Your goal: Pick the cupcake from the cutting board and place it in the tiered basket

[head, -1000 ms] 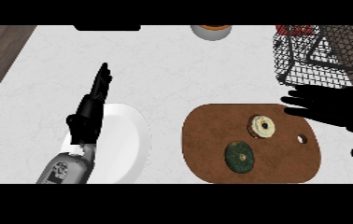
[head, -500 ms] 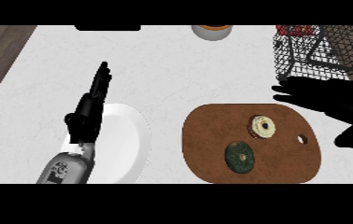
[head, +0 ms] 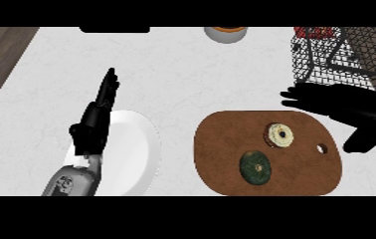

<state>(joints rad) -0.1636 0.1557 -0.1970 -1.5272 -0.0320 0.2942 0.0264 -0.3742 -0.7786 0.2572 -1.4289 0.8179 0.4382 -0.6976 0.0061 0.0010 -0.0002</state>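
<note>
My right robot hand (head: 339, 109) hangs open, fingers spread wide and holding nothing, over the far right edge of the rounded brown wooden cutting board (head: 220, 153), between it and the black wire tiered basket (head: 323, 59) at the tabletop's far right corner. The pale, cream-topped round cupcake (head: 280, 134) sits on the board's right half, to the left of my hand and nearer to me, and a dark green round item (head: 256, 167) lies near it toward me. I judge the main risk is closing on the wrong piece or nudging the cupcake sideways, since the two lie close and my hand hides part of the board; the basket's wire rim could also catch the cupcake on the way in. My left robot hand (head: 94, 118) rests open, fingers straight, over the left edge of a round white plate (head: 136, 156). The white marbled tabletop (head: 169, 73) also carries a small orange-filled bowl (head: 226, 34) at the far edge, and a dark wooden strip (head: 13, 46) shows at the left.
</note>
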